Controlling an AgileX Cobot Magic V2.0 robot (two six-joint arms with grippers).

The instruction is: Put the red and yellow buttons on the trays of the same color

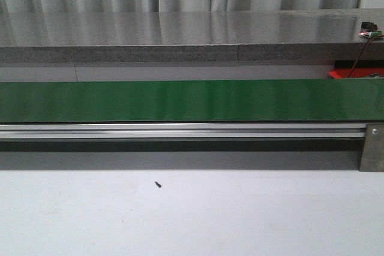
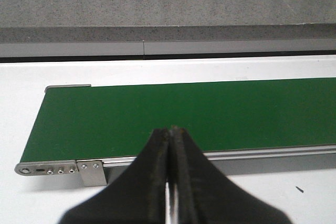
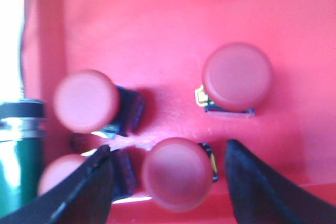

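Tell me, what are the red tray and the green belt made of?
The red tray looks like glossy plastic: bright light glints off its smooth floor. The green belt seems to be matte rubber or coated fabric, flat with only a soft sheen, though the pictures cannot settle which. The rail along its edge looks like brushed metal, silvery with ridges.

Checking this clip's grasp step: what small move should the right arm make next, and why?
Probably close the right gripper on the button between its fingers in the red tray. Its fingers stand open either side of a red button resting in the tray among three others, so it looks ready to grip. The green belt shows no button.
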